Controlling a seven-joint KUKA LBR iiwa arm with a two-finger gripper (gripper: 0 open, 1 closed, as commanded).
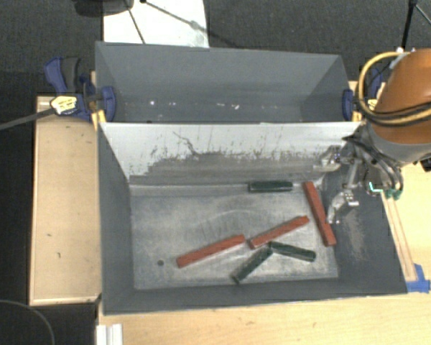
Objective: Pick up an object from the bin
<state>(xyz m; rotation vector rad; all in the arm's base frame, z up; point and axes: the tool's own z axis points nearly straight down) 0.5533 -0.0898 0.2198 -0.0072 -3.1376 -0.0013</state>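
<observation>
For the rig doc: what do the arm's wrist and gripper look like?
A rounded orange cover sits on the wrist, with yellow and black cables looped round it. Below it is a silvery metal gripper with a small teal-green part beside it.

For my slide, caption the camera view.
Gripper beside a red stick, right side of bin; more red and green sticks nearby.

It looked like a robotics lab or test workshop. A grey metal bin [223,77] with a scratched, scuffed floor stood on a bench over dark carpet [287,9]. From the right a robot arm [406,131] reached in, its wrist under an orange cover [416,77] and ringed by looped yellow cables [364,74], the kind of bare, purpose-built rig made for experiments.
</observation>
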